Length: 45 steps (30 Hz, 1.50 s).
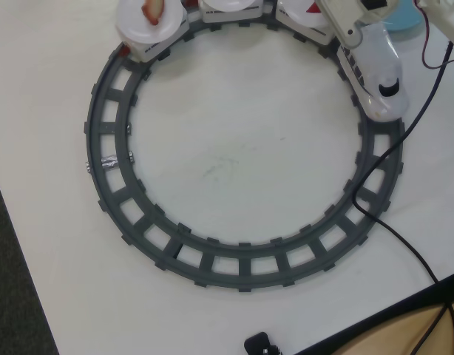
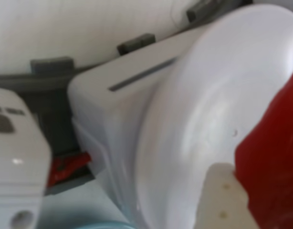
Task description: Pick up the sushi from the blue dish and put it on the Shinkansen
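The red sushi [image 2: 273,162] is seen against a Shinkansen [image 1: 375,74] car's round white plate [image 2: 208,119]; whether the claw [image 2: 232,200] is open cannot be told.

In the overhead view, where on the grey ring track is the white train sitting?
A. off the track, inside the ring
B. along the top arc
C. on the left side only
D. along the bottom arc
B. The Shinkansen and its plate-topped cars line the upper arc of the grey ring track, nose at the upper right, while the bottom and left stretches carry no cars.
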Each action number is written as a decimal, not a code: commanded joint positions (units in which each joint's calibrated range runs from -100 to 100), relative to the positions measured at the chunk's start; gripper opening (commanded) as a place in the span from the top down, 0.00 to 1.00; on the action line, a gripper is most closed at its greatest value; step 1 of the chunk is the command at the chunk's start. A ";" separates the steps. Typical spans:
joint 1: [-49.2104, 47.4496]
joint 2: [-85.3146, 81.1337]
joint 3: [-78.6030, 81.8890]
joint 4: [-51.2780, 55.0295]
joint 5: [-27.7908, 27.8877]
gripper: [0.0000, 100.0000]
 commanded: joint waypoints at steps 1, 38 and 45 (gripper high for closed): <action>0.62 -0.31 -0.27 -0.57 0.28 0.98; 2.65 -5.07 10.95 3.28 0.33 0.82; 2.82 -15.60 17.60 4.39 0.07 0.83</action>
